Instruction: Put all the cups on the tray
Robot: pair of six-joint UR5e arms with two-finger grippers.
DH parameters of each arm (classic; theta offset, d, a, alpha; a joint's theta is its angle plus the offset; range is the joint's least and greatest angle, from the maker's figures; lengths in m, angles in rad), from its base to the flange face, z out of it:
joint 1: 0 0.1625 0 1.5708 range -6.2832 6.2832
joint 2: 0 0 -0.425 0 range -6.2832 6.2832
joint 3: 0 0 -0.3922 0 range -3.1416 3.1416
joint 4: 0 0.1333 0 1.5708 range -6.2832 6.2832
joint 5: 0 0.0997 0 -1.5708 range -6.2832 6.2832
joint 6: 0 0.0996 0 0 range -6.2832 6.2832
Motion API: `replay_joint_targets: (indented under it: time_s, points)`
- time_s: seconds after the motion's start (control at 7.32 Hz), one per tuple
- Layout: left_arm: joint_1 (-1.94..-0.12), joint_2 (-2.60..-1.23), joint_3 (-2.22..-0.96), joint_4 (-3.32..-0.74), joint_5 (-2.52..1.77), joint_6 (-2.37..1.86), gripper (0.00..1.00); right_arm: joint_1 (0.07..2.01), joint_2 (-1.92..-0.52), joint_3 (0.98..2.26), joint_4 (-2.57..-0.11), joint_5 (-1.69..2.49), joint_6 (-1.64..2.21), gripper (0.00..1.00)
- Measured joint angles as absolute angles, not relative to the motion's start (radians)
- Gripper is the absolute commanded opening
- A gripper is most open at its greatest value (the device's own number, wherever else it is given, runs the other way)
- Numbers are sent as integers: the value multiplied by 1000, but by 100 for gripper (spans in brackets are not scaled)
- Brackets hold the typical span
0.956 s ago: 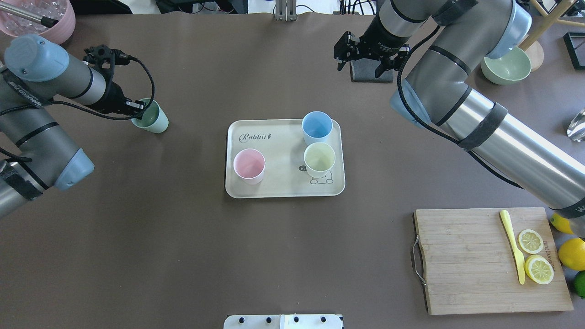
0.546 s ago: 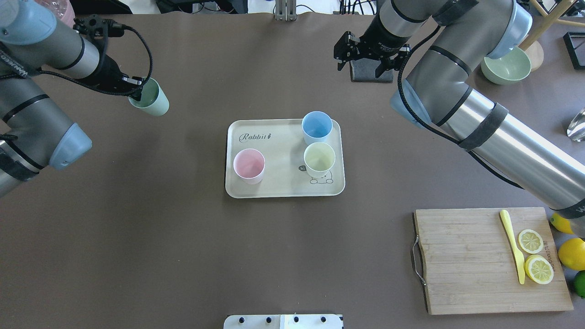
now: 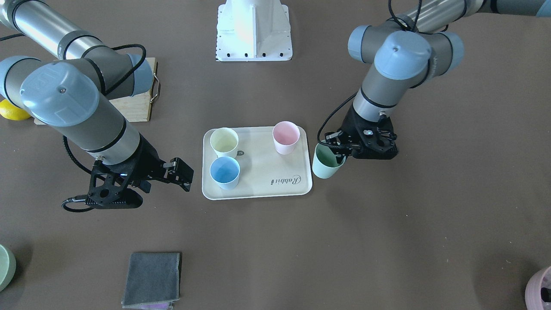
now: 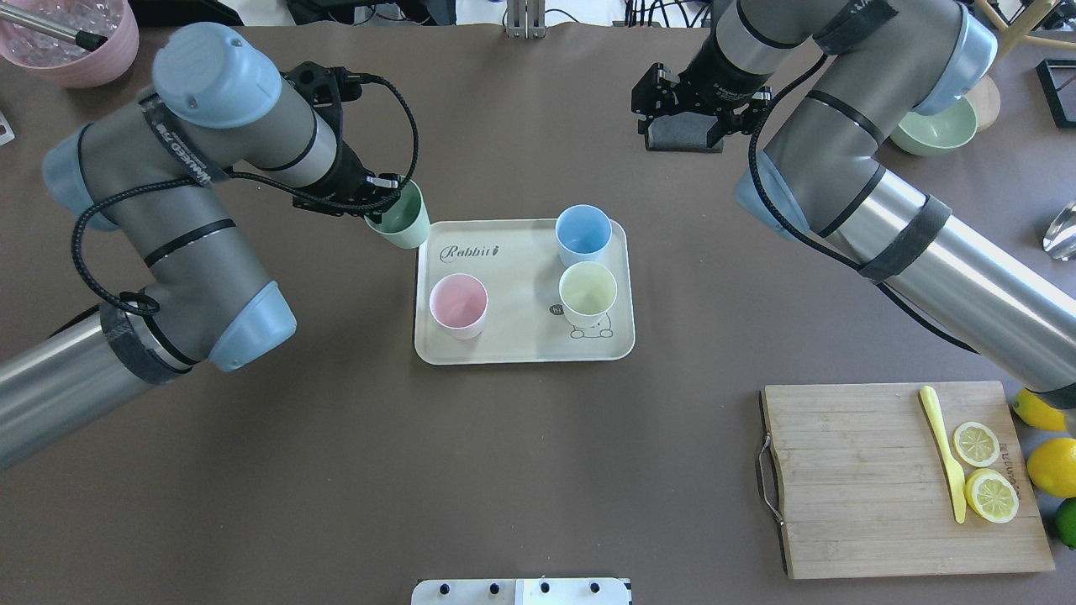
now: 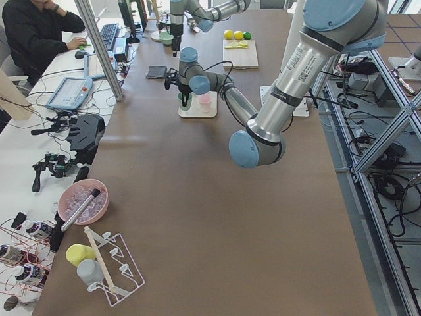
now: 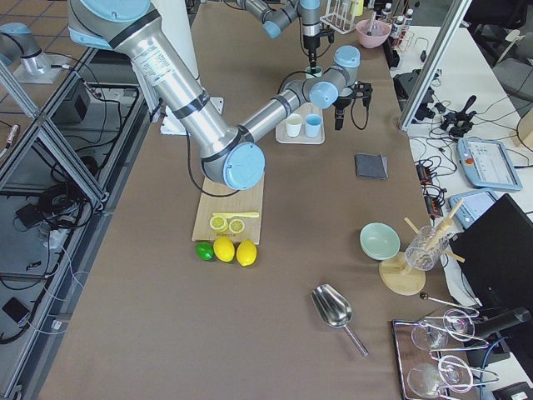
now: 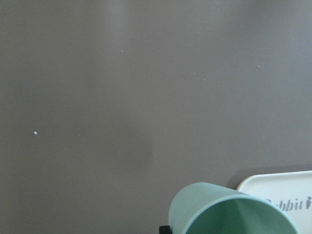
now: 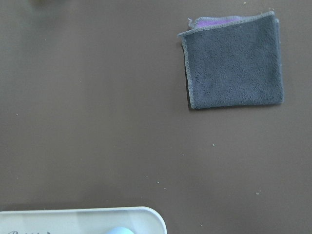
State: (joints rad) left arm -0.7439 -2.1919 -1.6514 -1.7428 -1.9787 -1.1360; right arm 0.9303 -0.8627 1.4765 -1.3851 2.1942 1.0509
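Observation:
The cream tray (image 4: 521,346) lies mid-table and bears the pink cup (image 4: 458,305), the blue cup (image 4: 582,233) and the yellow cup (image 4: 588,292), all upright. My left gripper (image 4: 388,203) is shut on the mint green cup (image 4: 403,225), held tilted above the table just outside the tray's far left corner. In the front view the green cup (image 3: 325,165) is held up beside the tray's edge (image 3: 308,172). The left wrist view shows the green cup's rim (image 7: 219,207) and the tray corner (image 7: 287,187). My right gripper (image 4: 696,102) is open and empty, above the table between the tray and the grey cloth (image 4: 683,134).
A wooden cutting board (image 4: 849,479) with a yellow knife and lemon slices lies at the near right, with lemons beyond its edge. A pale-green bowl (image 4: 935,128) stands far right, a pink pot (image 4: 80,46) far left.
My left arm has carried the green cup to the right, from the far left of the table to the tray's far left corner. The right gripper has shifted slightly right.

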Motion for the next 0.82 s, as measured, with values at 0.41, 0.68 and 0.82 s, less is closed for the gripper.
replay_joint_targets:
  time_s: [0.41, 0.68, 0.82]
  points:
    - [-678, -2293, -1543, -1753, -1902, -1214, 0, 938, -868, 1477, -1392, 2189, 1051, 100]
    - [-674, -2307, -1490, -1787, -1897, -1219, 0, 939, -871, 1478, -1393, 2189, 1051, 100]
    - [-673, -2307, -1467, -1811, -1896, -1219, 0, 939, -871, 1478, -1393, 2189, 1051, 100]
